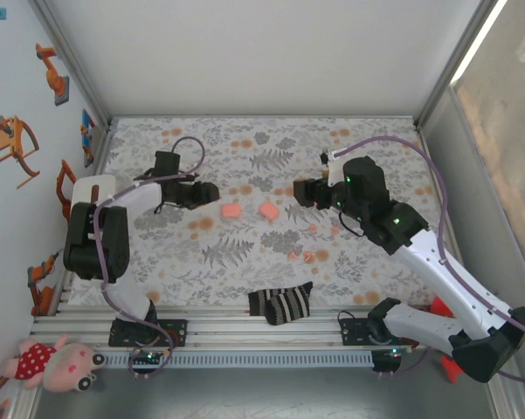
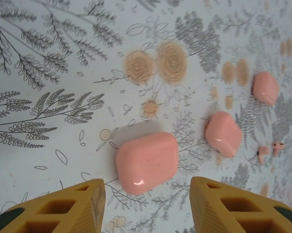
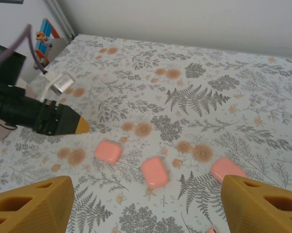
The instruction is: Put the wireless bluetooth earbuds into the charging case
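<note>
Well ahead of left fingers (image 2: pixel 233 208), earbuds (image 2: pixel 263 154)

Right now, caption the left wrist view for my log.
Open left gripper facing a pink case, two more cases and loose earbuds beyond.

Cases (image 2: pixel 146 162) lined across cloth (image 2: pixel 48 145), earbuds (image 2: pixel 263 154) beside middle case (image 2: pixel 224 133)

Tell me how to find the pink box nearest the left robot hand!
Look at the flowery cloth, then at the left gripper hanging over it. Just off its fingertips lies a closed salmon-pink case. Unlike the middle case and the far case beyond it, this one sits at the row's left end, closest to that gripper.
</note>
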